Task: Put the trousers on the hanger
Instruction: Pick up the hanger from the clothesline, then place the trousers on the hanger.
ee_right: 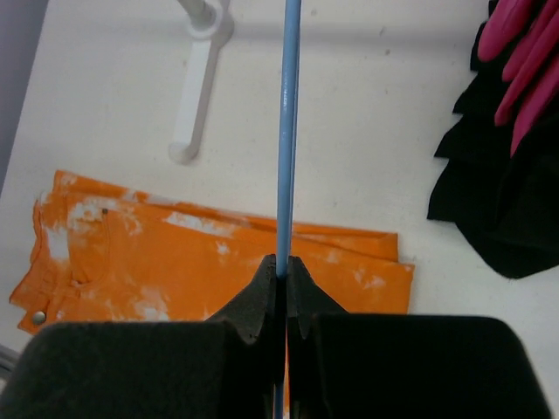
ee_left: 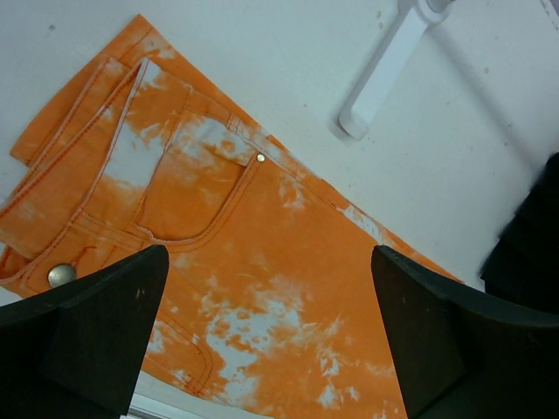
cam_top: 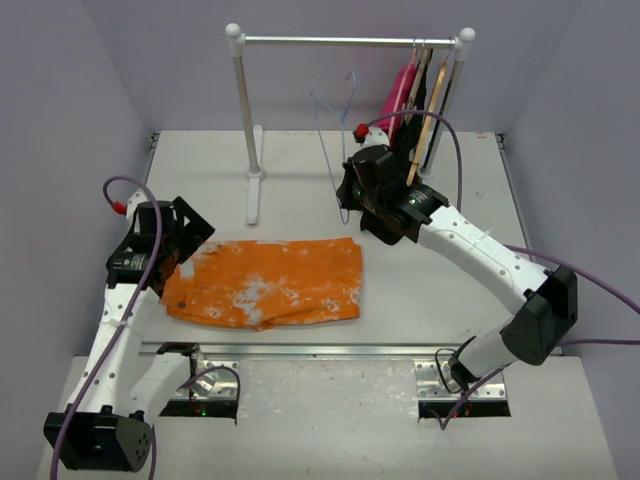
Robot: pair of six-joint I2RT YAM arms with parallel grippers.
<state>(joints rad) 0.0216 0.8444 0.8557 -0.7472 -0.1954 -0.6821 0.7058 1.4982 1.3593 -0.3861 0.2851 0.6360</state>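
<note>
The orange trousers with white blotches lie folded flat on the table; they also show in the left wrist view and the right wrist view. My left gripper is open well above their waist end, its fingers spread over the cloth. My right gripper is shut on the thin pale blue wire hanger and holds it upright above the table; the wire runs straight up from between the pinched jaws.
A white clothes rail stands at the back, its foot on the table left of the hanger. At its right end hang a pink garment, black clothing and a tan wooden hanger.
</note>
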